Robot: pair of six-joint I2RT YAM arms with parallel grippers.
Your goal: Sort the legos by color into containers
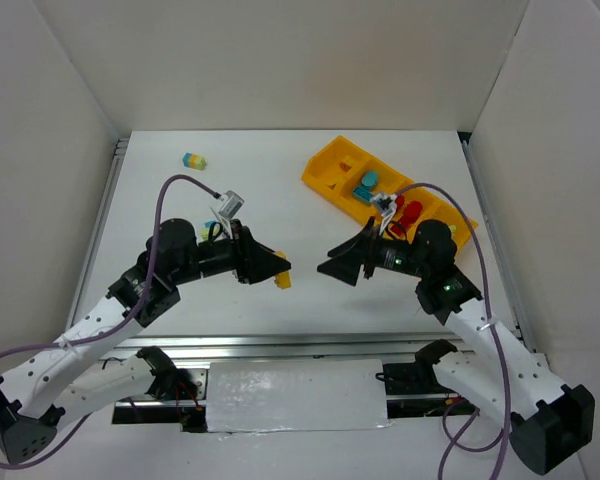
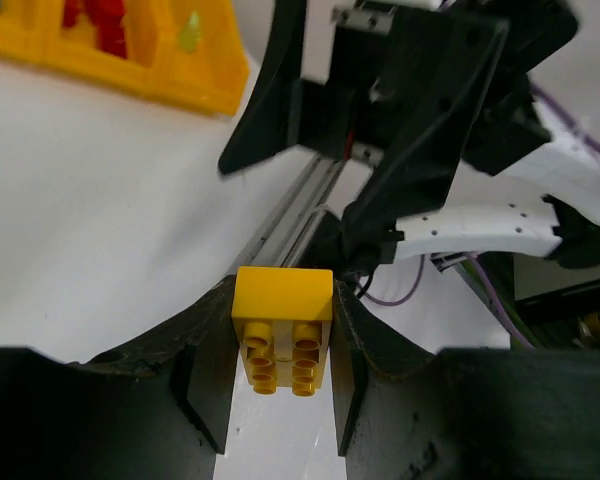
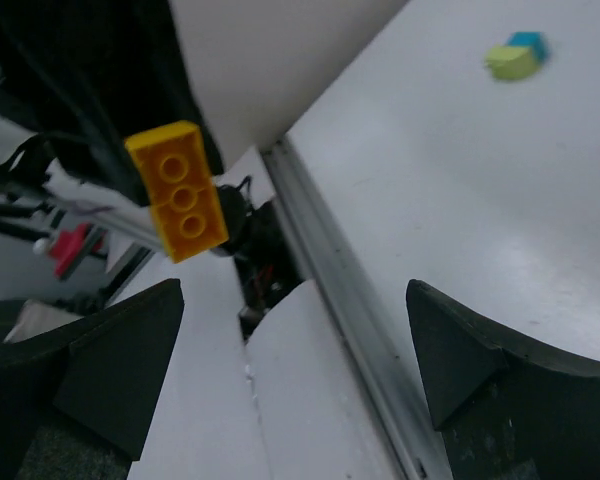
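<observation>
— What did the left gripper (image 1: 278, 268) have at that moment?

— It was pinching a yellow brick (image 2: 282, 330) between its two fingers (image 2: 205, 370). The studs of the brick pointed toward the wrist camera. This was above the middle of the table (image 1: 280, 200), a little closer to the near edge.

— And the right gripper (image 3: 292, 300)?

— Its fingers (image 3: 110, 350) were spread wide and they held nothing. It faced the left gripper with a small gap between them, and the yellow brick was apart from it.

— Where was the tray (image 1: 320, 172)?

— It lay diagonally near the far right corner. One compartment held a teal brick (image 1: 365, 183), and the next one, toward the right edge, held red bricks (image 1: 408, 212). The right arm covered part of the tray, so I could not tell about the last compartment.

— Were other legos outside?

— Yes, a teal and yellow-green clump (image 1: 194, 160) lay alone near the far left corner, well apart from both grippers.
</observation>
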